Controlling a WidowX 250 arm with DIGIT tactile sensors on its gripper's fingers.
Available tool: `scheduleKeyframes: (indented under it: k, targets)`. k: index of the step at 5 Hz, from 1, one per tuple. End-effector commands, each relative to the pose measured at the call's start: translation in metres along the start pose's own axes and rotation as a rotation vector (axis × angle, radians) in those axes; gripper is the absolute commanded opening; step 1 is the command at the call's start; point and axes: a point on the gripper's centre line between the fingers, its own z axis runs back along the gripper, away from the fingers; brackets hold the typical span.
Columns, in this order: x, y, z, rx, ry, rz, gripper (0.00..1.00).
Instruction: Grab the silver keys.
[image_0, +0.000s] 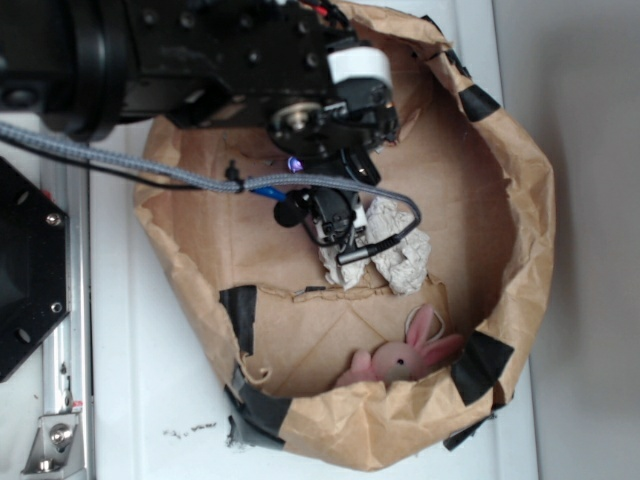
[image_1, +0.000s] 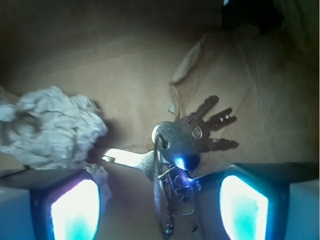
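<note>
Through the wrist camera I saw the silver keys (image_1: 180, 145), a shiny metal bunch on a ring, lying on the brown paper floor (image_1: 125, 65), dark blades fanned toward two o'clock, one bright blade toward nine. My black gripper (image_1: 160, 207) stood wide open around them, seemingly not touching. A crumpled white paper wad (image_1: 50, 127) lay at nine o'clock.

Paper wad (image_0: 385, 255), pink bunny (image_0: 405, 357), paper bin (image_0: 520, 200)

A white tabletop (image_0: 130, 330) (evenly lit) meets a pale grey wall (image_0: 590, 100) on the right.
</note>
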Motion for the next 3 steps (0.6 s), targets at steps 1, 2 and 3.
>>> scheduleKeyframes:
  k: [1,2,3]
  targets:
    - [0.0049,0.0046,0.0015,0.027,-0.059,-0.01,1.0]
    - [0.0035,0.0052,-0.0015,0.032,-0.063,0.011,0.0]
    - [0.0007,0.0062,-0.0032,0.039,-0.072,0.007,0.0]
